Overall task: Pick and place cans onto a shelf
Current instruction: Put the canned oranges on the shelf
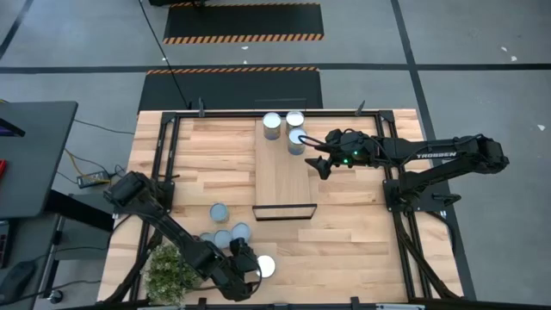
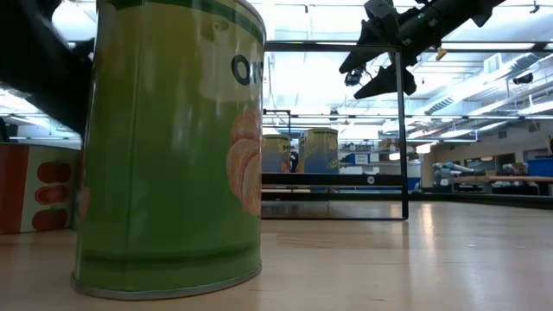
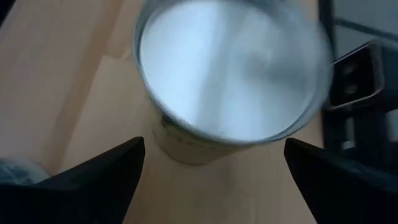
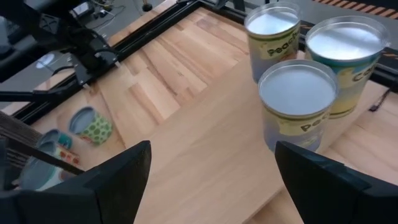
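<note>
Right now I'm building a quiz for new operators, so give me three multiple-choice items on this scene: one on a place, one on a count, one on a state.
1. Where is the left gripper?
A. Over the shelf
B. At a can near the table's front edge
C. Beside the black frame at the back

2. How many cans stand on the shelf?
A. Three
B. One
C. Five

3. How do the right gripper's fingers stand?
A. Shut on a can
B. Shut on nothing
C. Open, holding nothing

Answers:
1. B: the high view shows it at the can beside the potted plant.
2. A: three cans cluster at the shelf's far end.
3. C: the right wrist view shows both fingers apart with only bare shelf between them.
</note>
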Tool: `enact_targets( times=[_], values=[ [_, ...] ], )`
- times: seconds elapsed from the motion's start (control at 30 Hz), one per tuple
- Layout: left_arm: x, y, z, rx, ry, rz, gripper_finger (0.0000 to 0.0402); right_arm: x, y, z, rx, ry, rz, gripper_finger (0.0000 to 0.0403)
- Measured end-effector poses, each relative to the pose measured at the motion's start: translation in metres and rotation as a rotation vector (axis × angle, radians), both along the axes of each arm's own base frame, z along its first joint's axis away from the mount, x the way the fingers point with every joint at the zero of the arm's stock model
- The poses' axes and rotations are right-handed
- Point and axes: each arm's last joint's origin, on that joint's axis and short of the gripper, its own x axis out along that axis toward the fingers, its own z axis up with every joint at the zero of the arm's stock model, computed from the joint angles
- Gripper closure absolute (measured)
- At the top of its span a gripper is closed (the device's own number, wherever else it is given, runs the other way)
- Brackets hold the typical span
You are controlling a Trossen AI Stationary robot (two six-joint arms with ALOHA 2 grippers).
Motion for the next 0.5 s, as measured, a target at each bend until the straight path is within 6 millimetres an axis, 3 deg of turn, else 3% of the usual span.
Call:
enact_targets(
  times=[0.27, 0.5],
  values=[
    [0.0047, 0.0, -0.0114, 0.021, -0.013, 0.026, 0.001, 0.0004, 0.0012, -0.0003, 0.02, -0.001, 0.034, 0.0053],
    [0.0069, 0.0007, -0.009, 0.06, -0.066, 0.051, 0.001, 0.0003, 0.0012, -0.0003, 0.023, -0.002, 0.032, 0.0053]
  ],
)
